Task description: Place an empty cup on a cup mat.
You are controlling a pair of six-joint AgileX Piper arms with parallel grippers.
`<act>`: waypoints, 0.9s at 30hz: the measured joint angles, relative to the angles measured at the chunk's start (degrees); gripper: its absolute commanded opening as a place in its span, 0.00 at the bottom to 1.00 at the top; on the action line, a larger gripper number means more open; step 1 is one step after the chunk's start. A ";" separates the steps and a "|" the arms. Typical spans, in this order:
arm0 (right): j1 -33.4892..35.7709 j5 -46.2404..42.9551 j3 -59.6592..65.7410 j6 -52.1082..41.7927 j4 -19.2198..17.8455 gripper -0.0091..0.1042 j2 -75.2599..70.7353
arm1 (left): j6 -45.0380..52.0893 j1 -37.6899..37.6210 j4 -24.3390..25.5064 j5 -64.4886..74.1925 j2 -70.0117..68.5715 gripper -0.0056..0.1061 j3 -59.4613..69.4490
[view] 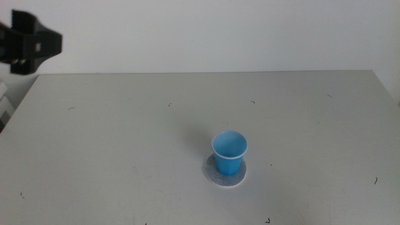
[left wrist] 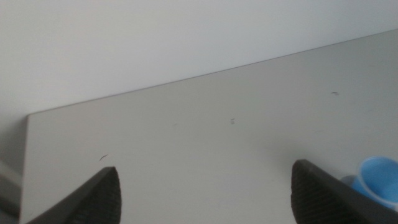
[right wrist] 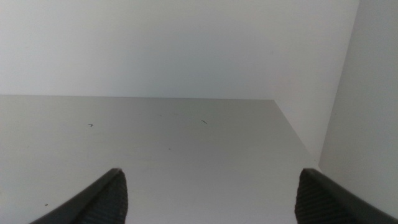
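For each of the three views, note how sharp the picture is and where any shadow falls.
Middle view: even, soft light; the cup on the cup mat is fairly sharp, with a faint shadow on the table behind it to the left. Left wrist view: the cup's rim and the near jaws look blurred. Right wrist view: flat light, jaws soft-edged, no clear shadow.

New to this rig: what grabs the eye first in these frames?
The bright blue cup stands upright on the grey cup mat, a little right of centre on the table. Next, the left gripper has open jaws with nothing between them; its arm is at the far left corner. The right gripper is also open.
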 measured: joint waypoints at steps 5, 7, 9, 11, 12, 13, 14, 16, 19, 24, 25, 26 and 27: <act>0.00 0.00 0.00 0.00 0.00 0.91 0.00 | 3.37 9.78 -1.27 -3.68 -9.34 0.99 11.20; 0.00 0.00 0.00 0.00 0.00 0.91 0.00 | 3.93 12.22 -1.27 -5.94 -13.58 0.99 16.13; 0.00 0.00 0.00 0.00 0.00 0.91 0.00 | 4.50 14.20 -1.27 -8.97 -17.51 0.99 20.84; 0.00 0.00 0.00 0.00 0.00 0.91 0.00 | 5.17 15.88 -1.40 -12.44 -21.77 0.99 26.35; 0.00 0.00 0.00 0.00 0.00 0.91 0.00 | 5.40 16.50 -1.40 -13.89 -23.42 0.99 28.66; 0.00 0.00 0.00 0.00 0.00 0.91 0.00 | 5.55 16.95 -1.40 -15.71 -25.44 0.99 31.55; 0.00 0.00 0.00 0.00 0.00 0.91 0.00 | 5.58 17.14 -1.45 -17.65 -27.36 0.99 34.51; 0.00 0.00 0.00 0.00 0.00 0.91 0.00 | 5.63 17.42 -1.45 -21.29 -31.07 0.99 40.37; 0.00 0.00 0.00 0.00 0.00 0.91 0.00 | 5.63 17.47 -1.45 -27.21 -35.98 0.99 48.26; 0.00 0.00 0.00 0.00 0.00 0.91 0.00 | 5.59 17.47 -1.51 -34.16 -43.23 0.99 59.14; 0.00 0.00 0.00 0.00 0.00 0.91 0.00 | 5.59 17.47 -1.65 -35.21 -44.90 0.99 61.19; 0.00 0.00 0.00 0.00 0.00 0.91 0.00 | 5.59 17.47 -1.75 -36.17 -46.64 0.99 63.20; 0.00 0.00 0.00 0.00 0.00 0.91 0.00 | 5.59 17.47 -1.89 -36.89 -48.45 0.99 65.12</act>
